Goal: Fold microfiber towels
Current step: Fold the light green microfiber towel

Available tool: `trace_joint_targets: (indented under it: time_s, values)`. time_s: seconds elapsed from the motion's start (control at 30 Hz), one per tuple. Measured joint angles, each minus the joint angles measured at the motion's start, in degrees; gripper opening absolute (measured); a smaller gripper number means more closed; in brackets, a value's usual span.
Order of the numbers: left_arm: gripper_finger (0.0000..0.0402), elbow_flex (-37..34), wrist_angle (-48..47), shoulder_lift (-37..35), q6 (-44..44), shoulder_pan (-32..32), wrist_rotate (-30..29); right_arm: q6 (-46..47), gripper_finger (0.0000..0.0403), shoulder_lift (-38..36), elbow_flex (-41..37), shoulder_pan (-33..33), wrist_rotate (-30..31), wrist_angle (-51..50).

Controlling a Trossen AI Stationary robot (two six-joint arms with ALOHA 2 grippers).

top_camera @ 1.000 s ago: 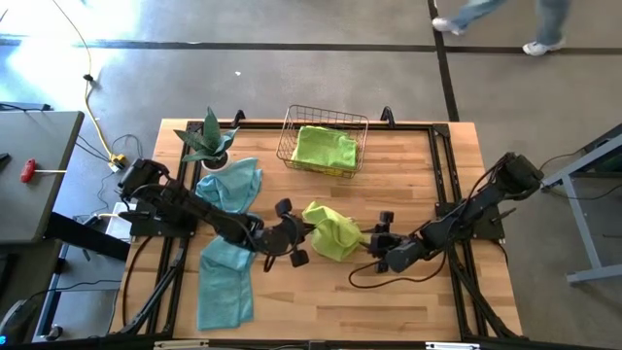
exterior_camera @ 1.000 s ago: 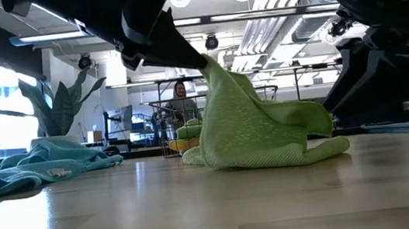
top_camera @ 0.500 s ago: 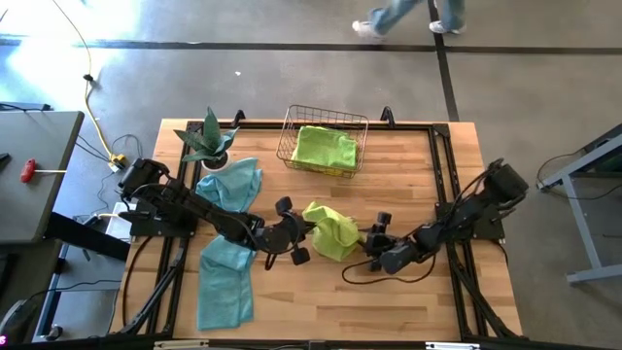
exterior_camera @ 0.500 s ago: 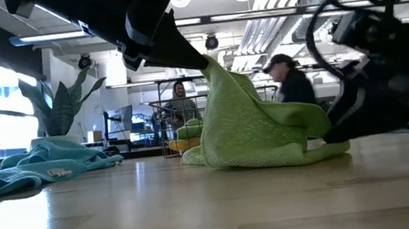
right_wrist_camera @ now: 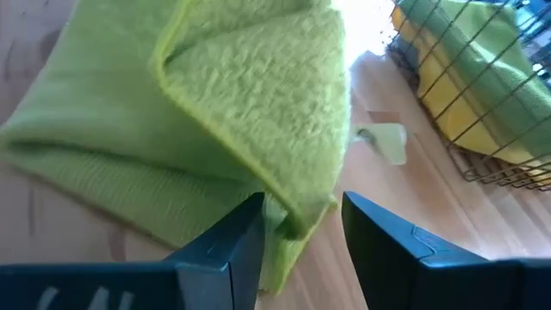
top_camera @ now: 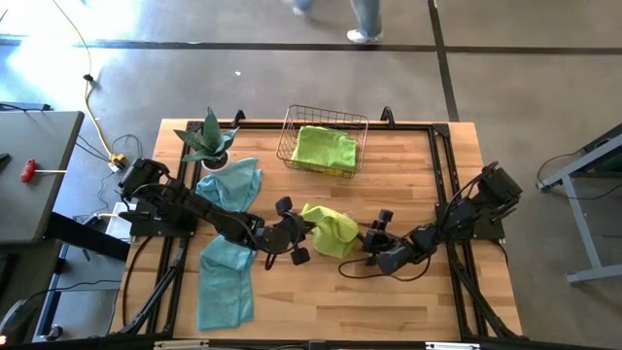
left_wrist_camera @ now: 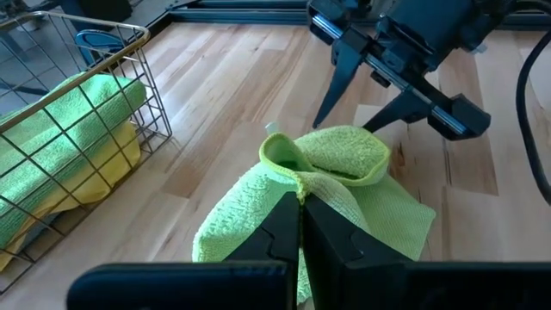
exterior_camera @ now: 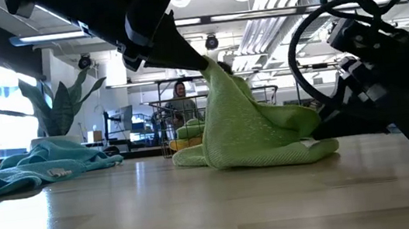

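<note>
A: Start at the left of the counter [top_camera: 408, 175]. What's there?

B: A potted plant [top_camera: 209, 141] at the far left corner. Beside it a teal towel [top_camera: 231, 185] lies crumpled, and a second teal towel [top_camera: 225, 277] is spread out nearer the front edge. The left arm reaches across between them toward the middle.

A: And the left gripper [top_camera: 303, 230]?

B: Its fingers [left_wrist_camera: 280, 231] are closed tight on a pinch of the lime green towel [top_camera: 330, 229], which sits mid-counter. In the low view the cloth hangs from that pinch like a tent, with its lower edges resting on the wood.

A: Anything behind it?

B: A wire basket [top_camera: 325, 141] at the far edge, holding a folded green towel [top_camera: 326, 148]. The left wrist view shows a yellow towel [left_wrist_camera: 82, 185] under it.

A: Now the right side

B: The right gripper [top_camera: 371, 239] is low at the counter, just at the right edge of the lime green towel. Its fingers [right_wrist_camera: 225, 237] stand partly apart, straddling a folded edge of the cloth. I can't tell whether they press on it; a gap shows between them.

A: Beyond the counter?

B: A person's legs [top_camera: 364, 17] cross the floor at the top of the high view, and a person [exterior_camera: 180, 92] shows far back in the low view
</note>
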Motion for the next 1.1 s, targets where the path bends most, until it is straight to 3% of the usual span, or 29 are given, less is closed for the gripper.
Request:
trace_joint_targets:
  time_s: [0.23,0.53,0.77,0.9,1.1]
  values:
    - [0.0000,0.00,0.01,0.00,-0.02,0.00,0.00,0.00,0.0120,-0.02,0.04,-1.18,2.11,2.47]
    - [0.0000,-0.01,0.01,0.02,-0.04,-0.22,0.00,0.15,0.0008,-0.02,0.04,-2.19,-0.26,2.87]
    - [0.0000,0.03,-0.81,-2.62,-0.59,-2.13,0.22,2.37,0.0002,-1.38,1.30,-2.11,-2.88,1.75]
    - [0.0000,0.07,-4.00,-7.31,-1.17,-3.71,0.25,1.21,0.0001,-5.87,6.56,-2.10,-6.55,-8.62]
    - [0.0000,-0.03,-13.58,-14.66,-6.59,-5.38,3.69,6.39,0.0001,-12.09,22.25,-2.56,-12.75,-41.42]
